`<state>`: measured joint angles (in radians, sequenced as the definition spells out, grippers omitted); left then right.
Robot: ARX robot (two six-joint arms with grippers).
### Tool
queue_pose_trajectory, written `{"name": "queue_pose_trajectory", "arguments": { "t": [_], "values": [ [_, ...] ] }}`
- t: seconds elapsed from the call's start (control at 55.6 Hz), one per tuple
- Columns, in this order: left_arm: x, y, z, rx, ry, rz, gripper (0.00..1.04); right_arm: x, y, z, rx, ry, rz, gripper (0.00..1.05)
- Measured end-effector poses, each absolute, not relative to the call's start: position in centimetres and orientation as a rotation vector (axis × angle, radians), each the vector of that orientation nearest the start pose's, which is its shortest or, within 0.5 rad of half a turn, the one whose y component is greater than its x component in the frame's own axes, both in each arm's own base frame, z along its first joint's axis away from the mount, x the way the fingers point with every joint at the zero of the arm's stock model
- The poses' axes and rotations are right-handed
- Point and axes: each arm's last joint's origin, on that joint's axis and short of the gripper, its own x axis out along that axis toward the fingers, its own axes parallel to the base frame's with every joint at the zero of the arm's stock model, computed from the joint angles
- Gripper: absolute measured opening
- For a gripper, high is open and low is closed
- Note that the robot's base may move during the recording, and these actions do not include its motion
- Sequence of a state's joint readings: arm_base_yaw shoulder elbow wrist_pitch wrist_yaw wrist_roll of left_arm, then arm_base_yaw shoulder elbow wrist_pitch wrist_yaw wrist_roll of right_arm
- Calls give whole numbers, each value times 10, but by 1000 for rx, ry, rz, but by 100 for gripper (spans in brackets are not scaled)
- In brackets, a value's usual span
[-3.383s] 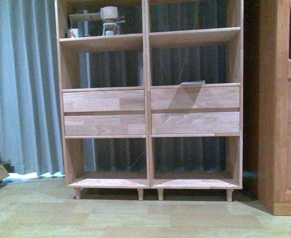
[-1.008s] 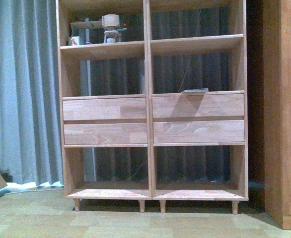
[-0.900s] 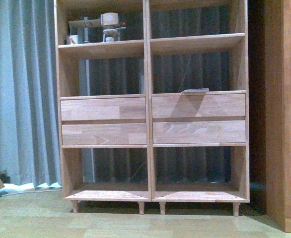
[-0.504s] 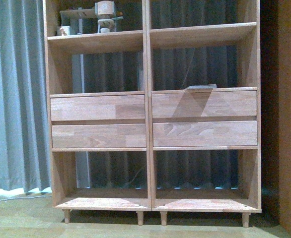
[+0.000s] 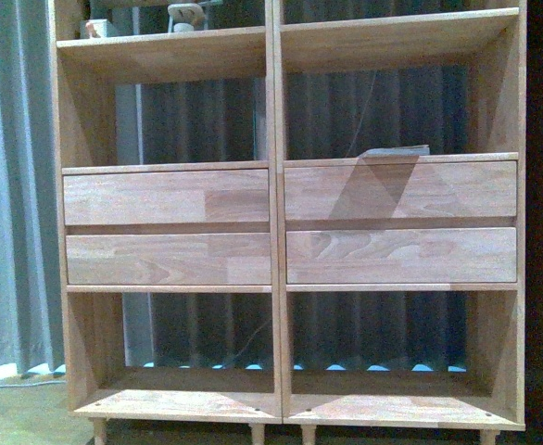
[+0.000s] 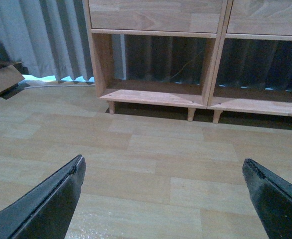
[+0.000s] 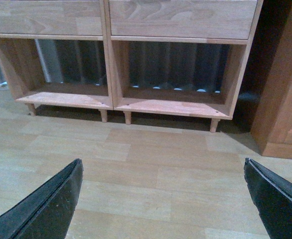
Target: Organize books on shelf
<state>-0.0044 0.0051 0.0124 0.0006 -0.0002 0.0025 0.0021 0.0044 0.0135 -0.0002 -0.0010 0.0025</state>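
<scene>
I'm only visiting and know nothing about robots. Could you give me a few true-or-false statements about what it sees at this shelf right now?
1. The left gripper and the right gripper are both open and hold nothing. True.
2. The four drawers of the shelf are pulled out. False: all four fronts sit closed.
3. A thin grey flat item lies on top of the right-hand drawers. True.
4. The shelf has no legs. False: it stands on short peg legs.
</scene>
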Motion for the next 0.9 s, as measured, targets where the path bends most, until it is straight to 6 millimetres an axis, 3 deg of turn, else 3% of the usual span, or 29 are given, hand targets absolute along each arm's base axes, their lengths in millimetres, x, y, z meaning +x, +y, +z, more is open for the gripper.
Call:
{"name": "queue_pose_trajectory", "arguments": {
  "t": [0.9],
  "values": [
    [97,0,167,2,-8,-4,97,97,0,168,2,-9,2,98]
  ]
}}
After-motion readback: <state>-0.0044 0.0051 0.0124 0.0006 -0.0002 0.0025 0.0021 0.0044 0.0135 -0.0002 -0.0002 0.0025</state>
